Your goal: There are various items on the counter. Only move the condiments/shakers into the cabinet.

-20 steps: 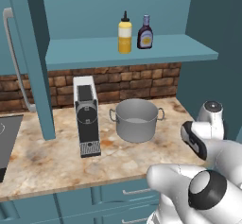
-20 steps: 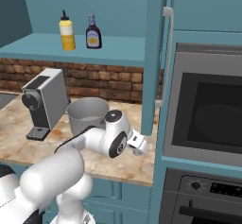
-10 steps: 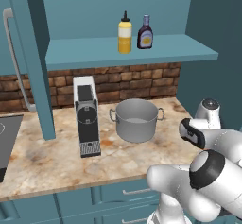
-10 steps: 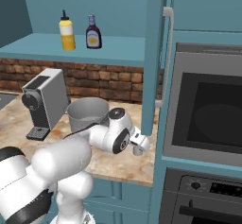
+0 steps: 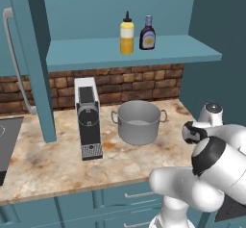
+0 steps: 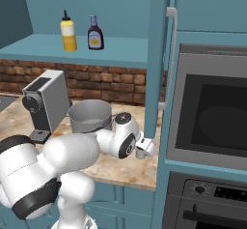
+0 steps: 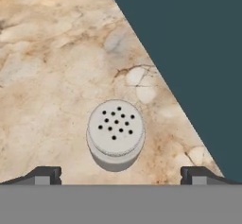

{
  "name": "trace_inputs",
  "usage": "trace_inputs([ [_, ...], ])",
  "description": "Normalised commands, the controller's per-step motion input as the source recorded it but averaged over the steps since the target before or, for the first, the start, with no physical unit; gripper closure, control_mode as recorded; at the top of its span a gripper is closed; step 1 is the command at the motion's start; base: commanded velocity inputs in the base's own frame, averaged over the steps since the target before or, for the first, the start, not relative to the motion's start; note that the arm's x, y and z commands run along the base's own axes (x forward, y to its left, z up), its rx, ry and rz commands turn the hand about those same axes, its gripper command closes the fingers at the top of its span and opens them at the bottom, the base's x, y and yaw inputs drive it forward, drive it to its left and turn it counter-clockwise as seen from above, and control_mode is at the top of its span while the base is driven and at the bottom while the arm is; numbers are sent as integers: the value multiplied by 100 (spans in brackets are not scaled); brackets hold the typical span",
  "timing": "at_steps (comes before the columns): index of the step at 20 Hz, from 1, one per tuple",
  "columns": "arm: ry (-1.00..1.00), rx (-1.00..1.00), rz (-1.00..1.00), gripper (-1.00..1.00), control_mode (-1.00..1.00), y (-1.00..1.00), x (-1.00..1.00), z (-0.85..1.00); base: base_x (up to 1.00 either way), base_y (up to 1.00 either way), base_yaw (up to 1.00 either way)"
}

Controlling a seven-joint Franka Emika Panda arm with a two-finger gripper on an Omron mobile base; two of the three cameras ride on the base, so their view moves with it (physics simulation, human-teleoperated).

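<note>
- Left base view: yellow bottle (image 5: 127, 34) and brown bottle (image 5: 147, 33) upright side by side on the cabinet shelf (image 5: 187, 51), close together but apart.
- Under the shelf, on the desk (image 5: 48, 167): coffee machine (image 5: 88, 118) to the left, pot (image 5: 138, 121) just beside it to the right, both in front of the brick wall (image 5: 125, 85).
- Arm (image 5: 211, 164) bent low at the right end of the desk, right of the pot.
- Right base view: same two bottles, yellow (image 6: 68, 31) and brown (image 6: 95, 33), on the shelf (image 6: 120, 51); coffee machine (image 6: 45, 105) and pot (image 6: 90, 116) below on the desk (image 6: 123, 167).
- End effector (image 6: 143, 151) pointing down over the right end of the desk, near the tall cabinet panel (image 6: 157, 59) next to the oven (image 6: 212, 112).
- Hand view: looking straight down on the shaker (image 7: 116, 133), upright on the marbled desk (image 7: 52, 67), holes in the lid visible.
- End effector (image 7: 122, 175) released, jaws spread wide; fingertips (image 7: 43, 175) left and right of the shaker, not touching it, nothing grasped.
- Dark teal surface (image 7: 189, 53) along the right side, near the shaker.
</note>
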Motion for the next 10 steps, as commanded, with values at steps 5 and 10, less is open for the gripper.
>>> trace_inputs([
  [5, -1, 0, 0, -100, -100, -3, 13, -12, 0, 0, 0],
  [10, 0, 0, 0, -100, -100, 0, 18, -10, 0, 0, 0],
])
